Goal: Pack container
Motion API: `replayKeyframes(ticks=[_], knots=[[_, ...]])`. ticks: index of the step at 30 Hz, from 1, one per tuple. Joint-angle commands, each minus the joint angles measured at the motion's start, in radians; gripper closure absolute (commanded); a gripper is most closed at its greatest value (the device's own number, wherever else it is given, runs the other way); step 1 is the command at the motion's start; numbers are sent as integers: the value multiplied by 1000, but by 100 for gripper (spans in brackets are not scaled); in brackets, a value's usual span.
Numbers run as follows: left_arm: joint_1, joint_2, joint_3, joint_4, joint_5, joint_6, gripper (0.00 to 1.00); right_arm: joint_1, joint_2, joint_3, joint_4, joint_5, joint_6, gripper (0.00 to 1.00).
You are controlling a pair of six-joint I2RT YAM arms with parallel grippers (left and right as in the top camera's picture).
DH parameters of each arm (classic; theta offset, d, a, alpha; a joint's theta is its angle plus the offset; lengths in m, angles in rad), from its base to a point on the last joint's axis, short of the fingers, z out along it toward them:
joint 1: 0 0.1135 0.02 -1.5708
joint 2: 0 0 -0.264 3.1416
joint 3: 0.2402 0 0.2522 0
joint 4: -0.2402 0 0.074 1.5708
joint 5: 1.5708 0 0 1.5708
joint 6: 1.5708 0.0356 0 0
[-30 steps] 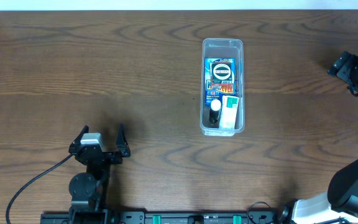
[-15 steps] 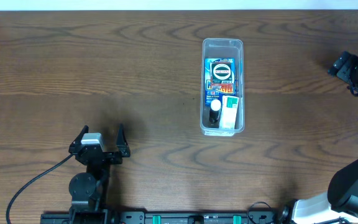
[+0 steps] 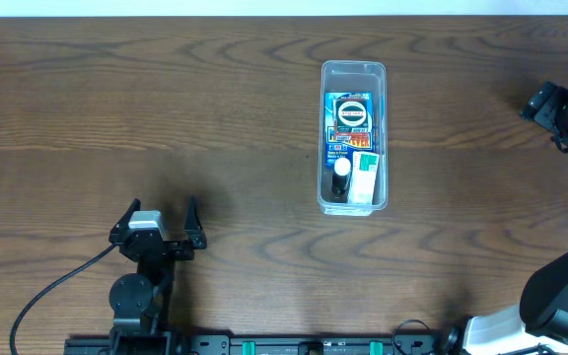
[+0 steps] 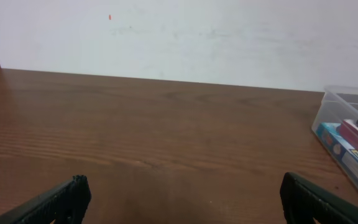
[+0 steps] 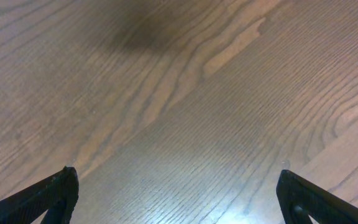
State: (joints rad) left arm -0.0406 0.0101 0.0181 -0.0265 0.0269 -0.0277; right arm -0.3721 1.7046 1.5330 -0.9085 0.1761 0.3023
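Observation:
The clear plastic container (image 3: 354,75) stands right of the table's middle, long side running front to back. Inside it lie a blue printed box (image 3: 351,126), a black bottle with a white cap (image 3: 340,180) and a white and green box (image 3: 364,176). Its corner also shows at the right edge of the left wrist view (image 4: 337,102). My left gripper (image 3: 161,219) is open and empty at the front left, far from the container. My right gripper (image 3: 550,116) is at the far right edge, open and empty over bare wood (image 5: 179,193).
A black cable (image 3: 47,291) runs from the left arm toward the front edge. A white wall (image 4: 179,37) stands behind the table's back edge. The right arm's base (image 3: 560,296) fills the front right corner.

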Motion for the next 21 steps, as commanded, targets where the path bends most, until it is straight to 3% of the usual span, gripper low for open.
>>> replayKeyframes(ticks=[1,12,21], knots=[[6,-6,-14,-45,-11,9,2,-6,8,-4,-1,7,-11,1],[6,-6,-14,-44,-11,9,2,-4,-78,-26,0,7,-11,1],[6,-6,-14,-44,-11,9,2,119,-516,-332,-1,7,-11,1]])
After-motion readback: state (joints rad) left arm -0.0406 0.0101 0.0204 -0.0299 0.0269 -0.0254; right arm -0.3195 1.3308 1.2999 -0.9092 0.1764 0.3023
